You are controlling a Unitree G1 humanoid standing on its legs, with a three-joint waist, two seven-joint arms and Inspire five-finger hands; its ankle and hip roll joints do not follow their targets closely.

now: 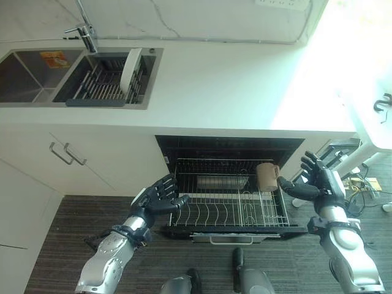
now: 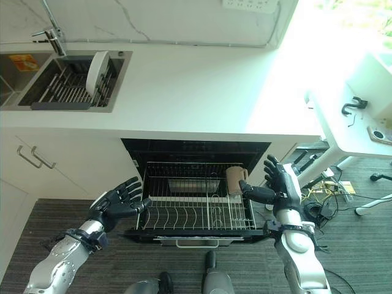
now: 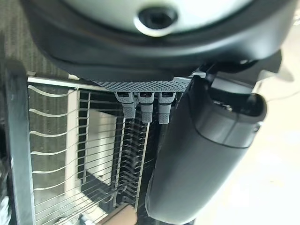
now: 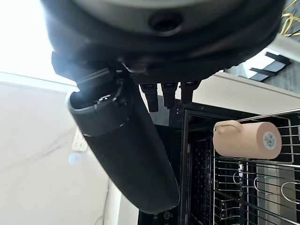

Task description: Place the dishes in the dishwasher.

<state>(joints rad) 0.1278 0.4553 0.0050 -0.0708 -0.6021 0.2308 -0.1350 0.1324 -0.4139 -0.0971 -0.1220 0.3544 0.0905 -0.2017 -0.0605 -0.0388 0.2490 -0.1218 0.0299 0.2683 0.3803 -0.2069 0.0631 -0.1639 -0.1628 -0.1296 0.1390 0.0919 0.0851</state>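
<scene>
Left eye view is showing the dishwasher rack point(image 1: 236, 202) pulled out, with one tan mug point(image 1: 267, 177) lying on its side at the rack's right rear corner, just beyond the thumb tip of the right hand point(image 1: 318, 180). That hand's fingers are spreading straight and released, holding nothing, and whether the thumb is touching the mug is too close to call. The left hand point(image 1: 160, 197) is hovering just off the rack's left edge, fingers likewise relaxed and empty. One white plate point(image 1: 130, 68) is standing upright in the drying rack point(image 1: 104, 86) in the sink point(image 1: 24, 76), far beyond both sets of fingers. Risk, as I am judging it: the mug is resting on the wires unseated, so a nudge from the thumb could be rolling it off, and the plate could be slipping from smooth fingers during the long carry down. Count: one mug, one plate, two hands.
</scene>
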